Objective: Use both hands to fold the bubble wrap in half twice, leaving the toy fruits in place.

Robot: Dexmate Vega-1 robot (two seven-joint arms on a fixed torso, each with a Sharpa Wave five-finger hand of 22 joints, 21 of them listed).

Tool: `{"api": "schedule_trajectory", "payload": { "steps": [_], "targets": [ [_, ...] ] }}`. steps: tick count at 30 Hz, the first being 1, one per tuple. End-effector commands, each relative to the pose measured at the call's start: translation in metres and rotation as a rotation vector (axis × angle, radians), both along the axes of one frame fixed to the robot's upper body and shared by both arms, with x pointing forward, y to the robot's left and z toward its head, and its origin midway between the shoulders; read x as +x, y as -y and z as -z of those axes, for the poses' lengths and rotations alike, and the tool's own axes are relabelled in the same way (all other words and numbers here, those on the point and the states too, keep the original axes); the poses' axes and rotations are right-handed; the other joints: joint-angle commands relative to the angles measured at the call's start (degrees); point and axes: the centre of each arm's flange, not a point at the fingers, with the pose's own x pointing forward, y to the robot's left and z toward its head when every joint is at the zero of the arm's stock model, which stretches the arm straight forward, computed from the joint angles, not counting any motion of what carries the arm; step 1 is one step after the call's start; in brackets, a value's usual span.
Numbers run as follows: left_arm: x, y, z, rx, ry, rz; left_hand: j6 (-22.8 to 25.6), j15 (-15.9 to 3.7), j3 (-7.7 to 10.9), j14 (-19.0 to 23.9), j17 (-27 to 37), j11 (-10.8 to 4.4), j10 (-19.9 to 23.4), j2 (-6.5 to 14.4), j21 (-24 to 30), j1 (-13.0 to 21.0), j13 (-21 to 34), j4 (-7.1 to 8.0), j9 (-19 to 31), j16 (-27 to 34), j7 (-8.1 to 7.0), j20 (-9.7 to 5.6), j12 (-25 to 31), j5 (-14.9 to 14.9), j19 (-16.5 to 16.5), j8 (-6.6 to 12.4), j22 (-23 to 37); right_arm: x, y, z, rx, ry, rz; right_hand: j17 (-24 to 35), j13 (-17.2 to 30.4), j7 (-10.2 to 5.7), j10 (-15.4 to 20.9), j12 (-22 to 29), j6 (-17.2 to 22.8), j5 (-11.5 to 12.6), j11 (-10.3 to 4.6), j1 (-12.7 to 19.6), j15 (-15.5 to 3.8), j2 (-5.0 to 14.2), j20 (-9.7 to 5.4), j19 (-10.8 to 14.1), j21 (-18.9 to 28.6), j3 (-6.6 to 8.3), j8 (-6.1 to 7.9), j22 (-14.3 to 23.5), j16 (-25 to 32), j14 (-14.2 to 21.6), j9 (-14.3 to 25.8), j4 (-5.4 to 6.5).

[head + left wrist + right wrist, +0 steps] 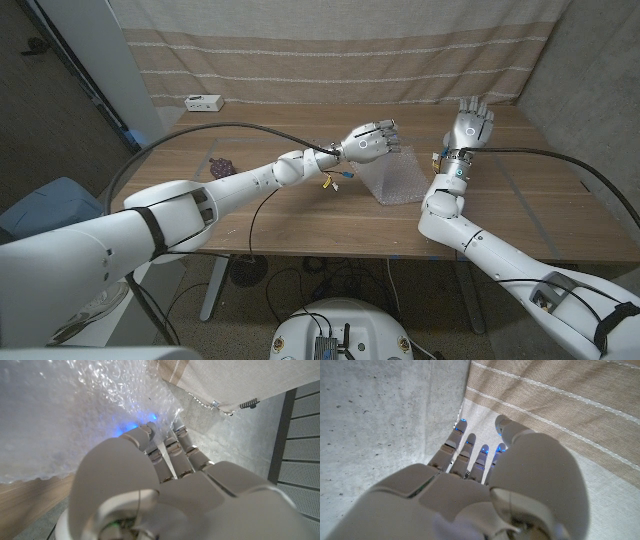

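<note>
Left hand sits over the middle of the bench, fingers curled together, and I read it as gripping the raised edge of the bubble wrap. From my left wrist view the fingertips press into the bubbled sheet, which stands up in front of the palm. The wrap rises off the wood as a slanted, partly lifted fold, its lower edge on the bench just below that hand.

My right hand is held upright near the wrap's right side, fingers spread and pointing up, gripping nothing. The right wrist view shows those fingers apart against the striped curtain and a grey wall.

Further out, a dark purple toy fruit, like a grape bunch, lies on the bench beside my left forearm, well apart from the wrap. A small white box rests at the far left corner near the curtain.
</note>
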Motion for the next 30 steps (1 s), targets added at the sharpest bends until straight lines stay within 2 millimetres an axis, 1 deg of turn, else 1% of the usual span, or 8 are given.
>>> {"api": "schedule_trajectory", "payload": {
  "steps": [1, 9, 15, 26, 30],
  "targets": [
    [0.009, 0.030, 0.005, -0.015, -0.088, -0.003, -0.24, -8.40, -0.11, 0.46, 0.26, 0.08, 0.08, -0.14, 0.29, 0.33, 0.06, -0.15, 0.14, -0.17, 0.22, -4.36, -0.16, -0.24, -0.47, -0.07, -0.07, -0.025, -0.002, -0.007, 0.027, 0.081, -0.071, 0.12, 0.04, 0.22, 0.46, 0.48, 0.41, -0.09, 0.29, -0.81, -6.03, 0.09, 0.18, 0.76, 0.24, -0.23, 0.13, 0.06, 0.34, 1.04, 0.18, 0.19],
    [0.014, 0.053, 0.005, 0.008, -0.125, -0.023, -0.49, -8.40, -0.08, 0.37, 0.27, 0.06, -0.10, -0.06, 0.51, 0.26, 0.05, -0.08, 0.13, -0.14, 0.23, -4.20, -0.18, -0.27, -0.75, -0.07, -0.07, -0.037, 0.000, -0.008, 0.030, 0.109, -0.082, 0.06, 0.04, 0.20, 0.60, 0.47, 0.77, -0.02, 0.16, -1.43, -5.91, 0.09, 0.32, 0.77, 0.18, -0.35, 0.21, 0.05, 0.35, 1.29, 0.18, 0.27],
    [0.008, 0.067, 0.013, 0.058, -0.147, 0.005, -0.57, -8.39, -0.06, 0.41, 0.26, 0.05, -0.15, -0.08, 0.66, 0.24, 0.06, -0.11, 0.12, -0.12, 0.23, -4.17, -0.15, -0.27, -0.89, -0.05, -0.07, -0.042, 0.010, -0.009, 0.045, 0.119, -0.066, -0.02, 0.04, 0.19, 0.51, 0.40, 0.76, 0.02, 0.18, -1.61, -5.89, 0.03, 0.49, 0.71, 0.12, -0.34, 0.16, 0.05, 0.28, 1.32, 0.17, 0.17],
    [-0.007, 0.076, 0.034, 0.152, -0.187, 0.078, -0.50, -8.40, -0.05, 0.51, 0.27, 0.05, -0.09, -0.09, 0.91, 0.29, 0.00, -0.16, 0.11, -0.07, 0.23, -4.10, -0.13, -0.25, -1.04, -0.02, -0.08, -0.044, 0.020, -0.004, 0.064, 0.120, -0.059, -0.10, 0.04, 0.13, 0.37, 0.28, 0.50, 0.09, 0.19, -2.01, -5.79, 0.09, 0.55, 0.55, -0.01, -0.32, 0.00, 0.05, 0.15, 1.27, 0.17, 0.10],
    [-0.007, 0.077, 0.043, 0.195, -0.195, 0.075, -0.48, -8.39, -0.03, 0.50, 0.25, 0.06, -0.04, -0.11, 1.00, 0.29, -0.02, -0.15, 0.11, -0.10, 0.24, -4.10, -0.10, -0.23, -1.10, -0.03, -0.08, -0.044, 0.020, -0.004, 0.061, 0.121, -0.073, -0.15, 0.04, 0.13, 0.37, 0.26, 0.48, 0.10, 0.23, -2.23, -5.71, -0.02, 0.67, 0.43, -0.09, -0.38, -0.03, 0.05, 0.11, 1.31, 0.17, 0.06]
  ]
}}
